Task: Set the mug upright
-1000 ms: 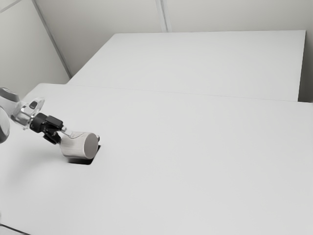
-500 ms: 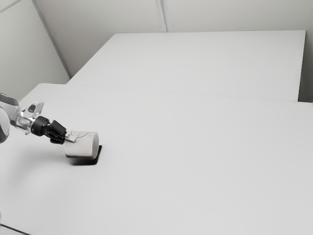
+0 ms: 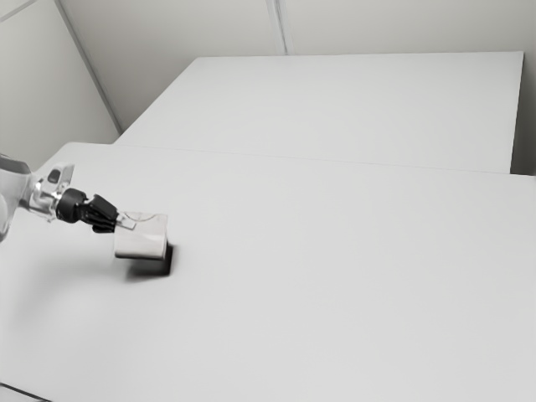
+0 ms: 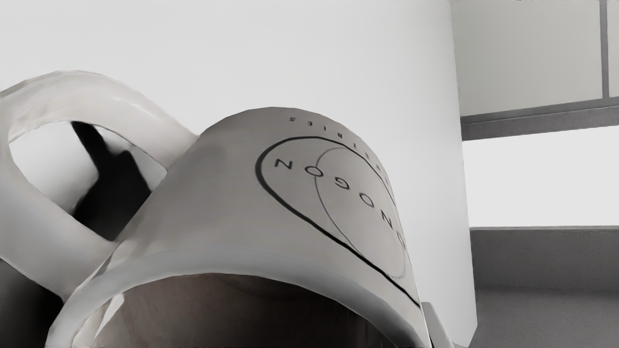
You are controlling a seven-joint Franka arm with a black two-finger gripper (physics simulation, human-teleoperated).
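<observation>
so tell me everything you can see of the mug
The mug is off-white, smooth and ceramic-looking, with a looped handle, a rounded rim, a darker inside, and dark lettering with curved lines on its wall. It is roughly on its side, slightly tilted, mouth toward the gripper, which grips it near the rim and holds it above the table.

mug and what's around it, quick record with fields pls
object: pale mug
pose: off upright, mouth toward the gripper
handle: looped handle on its side wall
print: dark lettering inside a dark outline
grip: gripper shut on the mug
height: raised, shadow below
surface: white table
task status: mug not yet upright
</observation>
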